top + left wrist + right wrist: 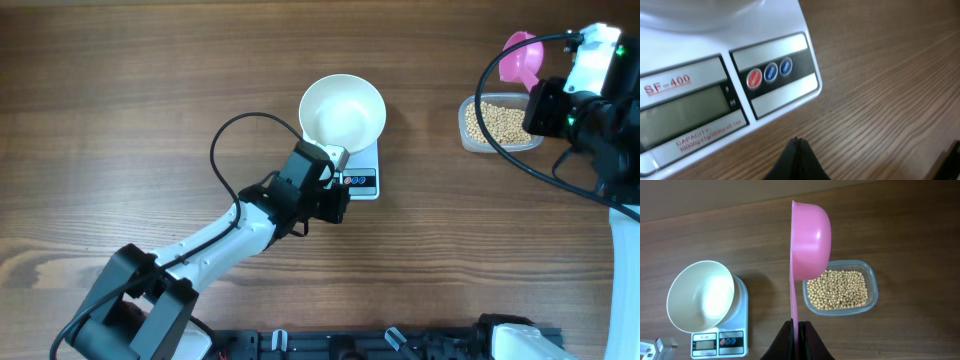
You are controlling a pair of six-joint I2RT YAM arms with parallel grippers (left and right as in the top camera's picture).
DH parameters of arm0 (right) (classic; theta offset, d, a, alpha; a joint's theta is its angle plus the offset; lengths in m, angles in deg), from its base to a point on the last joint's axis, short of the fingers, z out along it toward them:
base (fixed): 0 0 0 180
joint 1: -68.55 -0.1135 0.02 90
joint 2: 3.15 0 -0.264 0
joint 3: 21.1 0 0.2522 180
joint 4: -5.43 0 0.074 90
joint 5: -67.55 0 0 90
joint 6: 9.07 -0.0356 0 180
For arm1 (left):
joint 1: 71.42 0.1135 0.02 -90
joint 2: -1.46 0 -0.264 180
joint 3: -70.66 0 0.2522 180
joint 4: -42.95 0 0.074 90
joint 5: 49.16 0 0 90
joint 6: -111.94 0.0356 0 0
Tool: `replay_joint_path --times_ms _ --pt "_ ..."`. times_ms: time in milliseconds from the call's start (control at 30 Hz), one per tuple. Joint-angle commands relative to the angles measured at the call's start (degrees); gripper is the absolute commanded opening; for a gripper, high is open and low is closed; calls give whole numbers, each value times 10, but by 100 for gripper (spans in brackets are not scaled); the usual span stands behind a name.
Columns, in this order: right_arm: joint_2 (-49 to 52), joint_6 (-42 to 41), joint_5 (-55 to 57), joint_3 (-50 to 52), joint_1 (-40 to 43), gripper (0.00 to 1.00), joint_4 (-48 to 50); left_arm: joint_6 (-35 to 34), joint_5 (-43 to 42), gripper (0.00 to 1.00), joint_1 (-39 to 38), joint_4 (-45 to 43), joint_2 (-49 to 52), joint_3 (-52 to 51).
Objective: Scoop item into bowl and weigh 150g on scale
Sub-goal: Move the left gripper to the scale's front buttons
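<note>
An empty white bowl stands on the white scale. Tan beans fill a clear tub at the right. My left gripper is shut and empty, its tips just in front of the scale's button panel. My right gripper is shut on the handle of a pink scoop, held on edge above the tub; the scoop's inside is hidden.
The wooden table spreads wide to the left of the scale. The scale's display shows no readable digits. The right arm's body hangs over the table's right edge next to the tub.
</note>
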Motion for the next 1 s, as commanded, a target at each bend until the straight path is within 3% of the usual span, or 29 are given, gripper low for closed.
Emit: replay_joint_path --times_ms 0,367,967 --pt "-6 16 16 -10 2 4 9 -8 37 4 -1 -19 14 -3" --pt "-6 27 16 -10 2 4 9 -9 76 4 -1 -125 72 -3" --pt "-6 33 18 -10 2 4 17 -8 114 4 -2 -133 85 -3"
